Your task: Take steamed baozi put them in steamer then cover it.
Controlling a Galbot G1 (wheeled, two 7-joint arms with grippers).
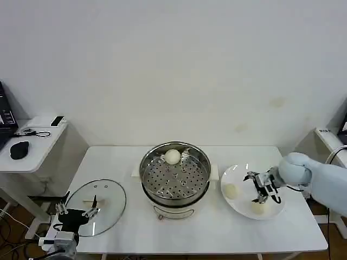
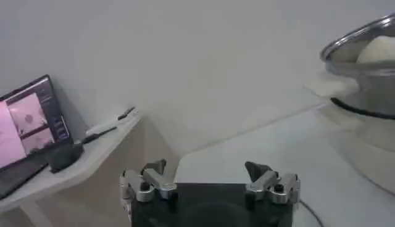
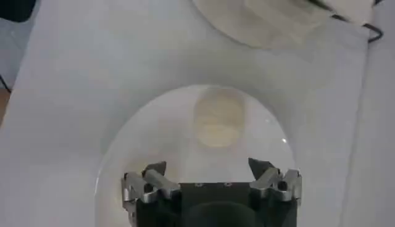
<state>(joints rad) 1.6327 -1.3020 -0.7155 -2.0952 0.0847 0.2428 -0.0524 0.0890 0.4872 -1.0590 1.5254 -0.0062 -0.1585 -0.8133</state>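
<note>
The steamer, a shiny steel pot with a perforated tray on a white base, stands at the table's middle. One cream-white baozi lies at its far side. Two more baozi rest on the white plate to the right. My right gripper hovers open over the plate, between and above those two. In the right wrist view, a baozi lies ahead of the open right gripper. My left gripper is parked open over the glass lid at the front left.
A side table with a mouse and a laptop stands left of the work table. In the left wrist view the steamer rises at one side. Another table edge shows at the far right.
</note>
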